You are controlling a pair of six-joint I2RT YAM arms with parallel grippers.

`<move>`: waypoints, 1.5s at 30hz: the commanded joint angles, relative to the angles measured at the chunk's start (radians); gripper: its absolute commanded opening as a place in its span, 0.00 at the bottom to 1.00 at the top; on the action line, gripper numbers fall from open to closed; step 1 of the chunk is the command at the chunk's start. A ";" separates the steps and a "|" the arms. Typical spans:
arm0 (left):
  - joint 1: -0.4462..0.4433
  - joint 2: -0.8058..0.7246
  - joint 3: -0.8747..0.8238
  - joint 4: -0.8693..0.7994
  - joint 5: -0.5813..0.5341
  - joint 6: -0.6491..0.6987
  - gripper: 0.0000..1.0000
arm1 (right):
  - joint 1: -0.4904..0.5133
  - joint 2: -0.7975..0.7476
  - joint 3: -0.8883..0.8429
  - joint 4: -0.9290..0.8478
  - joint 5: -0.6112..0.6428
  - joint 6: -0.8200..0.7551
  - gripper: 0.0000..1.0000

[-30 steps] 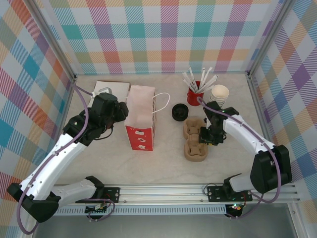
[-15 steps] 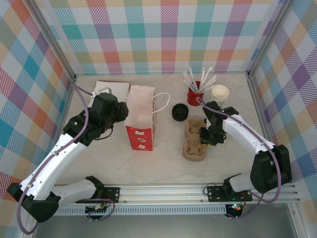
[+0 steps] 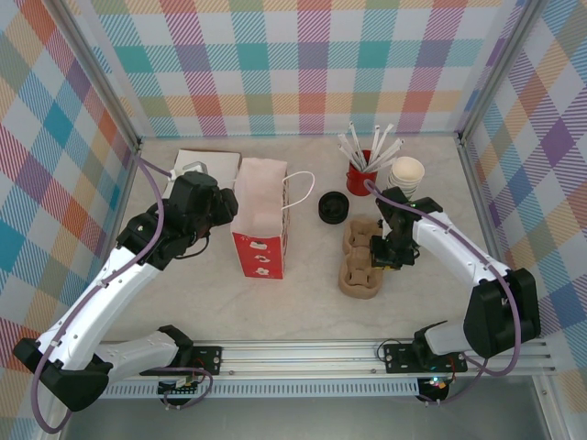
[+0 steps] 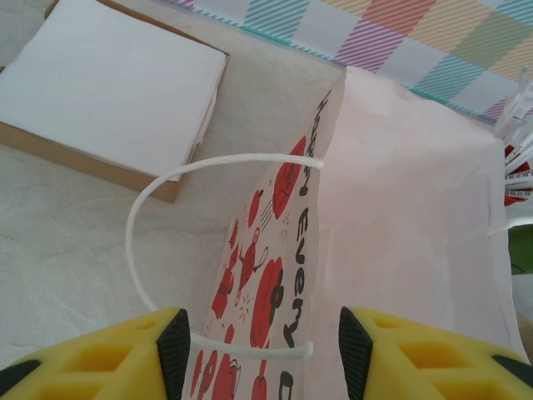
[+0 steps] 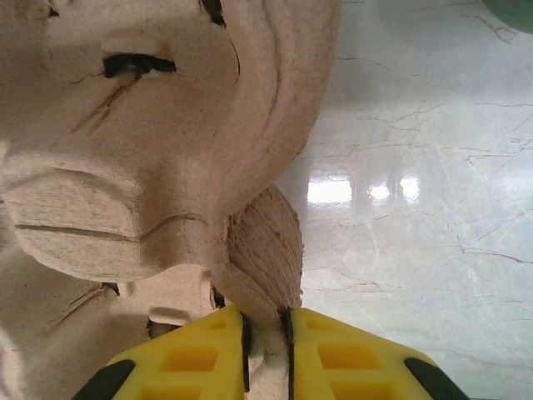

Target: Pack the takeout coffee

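The right pincer point(image 5: 265, 321) is clamped shut on a thin lip of the brown pulp cup carrier point(image 5: 125, 167), which lies on the surface point(image 3: 303, 302) toward four o'clock from its middle. The left pincer point(image 4: 262, 333) stands part open, one finger on each side of the near rim of the red paper bag point(image 4: 400, 208) and its white cord handle point(image 4: 158, 208), not visibly pinching either. It meets the bag from the nine o'clock side. The takeout coffee point(image 3: 333, 207), seen from above as a round black lid, stands free on the surface just at three o'clock of the bag and at eleven o'clock of the carrier, touched by nothing. To my eye the packing proper has not begun: the right arm is busy with the carrier while the left waits open by the bag's mouth. The next move, I'd judge, calls for letting go of that pulp lip and reaching to the cup. It should be gripped round its body below the lid and kept upright on its way into the bag, since a tilt might spill it.
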 commanded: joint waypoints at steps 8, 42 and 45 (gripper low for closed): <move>-0.011 0.003 0.038 -0.021 -0.008 0.008 0.52 | -0.026 -0.027 -0.016 0.075 -0.192 -0.010 0.19; -0.011 0.025 0.076 -0.024 0.008 0.023 0.52 | -0.128 -0.090 -0.047 0.080 -0.292 -0.107 0.17; -0.011 0.019 0.078 -0.023 0.012 0.030 0.52 | -0.136 -0.121 -0.059 0.104 -0.334 -0.108 0.15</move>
